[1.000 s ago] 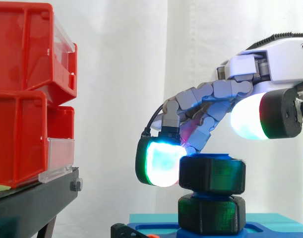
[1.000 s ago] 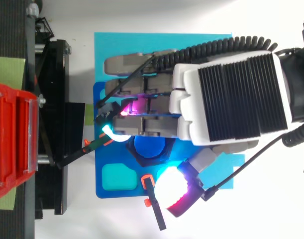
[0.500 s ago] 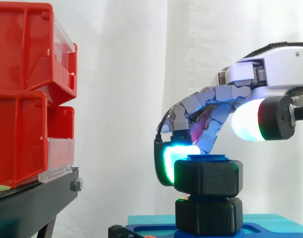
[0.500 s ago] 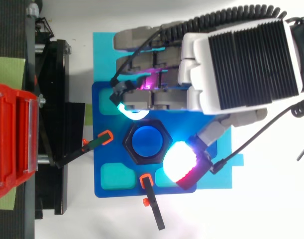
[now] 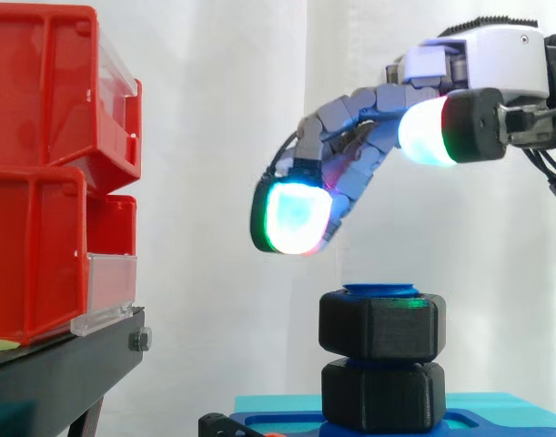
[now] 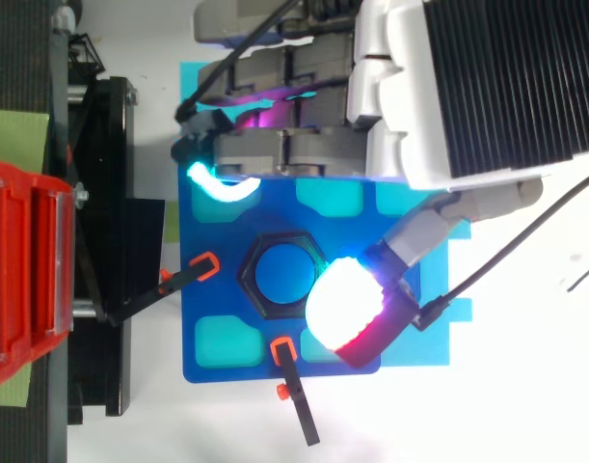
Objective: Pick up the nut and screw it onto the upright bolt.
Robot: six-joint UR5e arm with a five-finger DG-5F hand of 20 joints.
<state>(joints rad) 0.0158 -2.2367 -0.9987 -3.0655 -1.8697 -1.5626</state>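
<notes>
Hovering with fingers and thumb loosely apart and holding nothing, the hand (image 5: 482,68) hangs clear above the nut (image 5: 381,325), which sits on the upright bolt (image 5: 379,289) over a black hex collar (image 5: 381,393). Probably best to grip opposite flats squarely, then twist level, lest the thread cross.

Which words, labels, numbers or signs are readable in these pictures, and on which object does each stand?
None can be read: the nut, the bolt, the blue base, the red bins and the hand show no legible text.
</notes>
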